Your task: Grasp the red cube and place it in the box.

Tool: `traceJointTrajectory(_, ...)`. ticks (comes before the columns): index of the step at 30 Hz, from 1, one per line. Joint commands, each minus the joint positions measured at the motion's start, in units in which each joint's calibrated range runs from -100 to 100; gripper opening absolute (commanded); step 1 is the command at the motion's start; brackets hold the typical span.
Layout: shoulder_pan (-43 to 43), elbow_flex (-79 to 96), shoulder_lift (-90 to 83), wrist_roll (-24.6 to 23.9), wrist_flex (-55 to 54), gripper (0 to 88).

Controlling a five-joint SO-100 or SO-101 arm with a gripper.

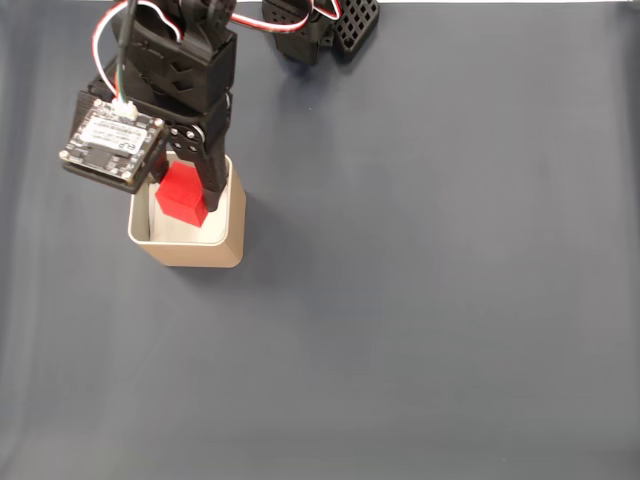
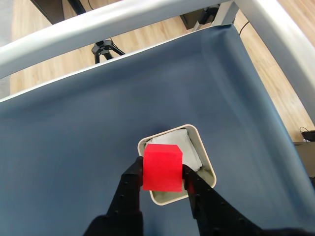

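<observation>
The red cube (image 2: 162,167) hangs over the box (image 2: 204,156), pinched between the closed jaws of the gripper (image 2: 163,178). Risk: the cube sits toward one wall and could catch the rim on release, tumbling onto the table (image 1: 420,300).

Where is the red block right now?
The red cube is pinched in the pincer, held right above the open box. In the fixed view that is at the upper left of the dark blue mat.
</observation>
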Motion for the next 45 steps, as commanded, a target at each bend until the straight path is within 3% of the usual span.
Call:
traceJointTrajectory(1,0.7,0.1,-3.2,0.3,-1.0,0.6)
traceJointTrajectory(38,2.8,2.8,-3.6,0.6,-3.5,1.1)
traceJointTrajectory(45,3.0,2.8,-3.6,0.1,-4.6,5.7)
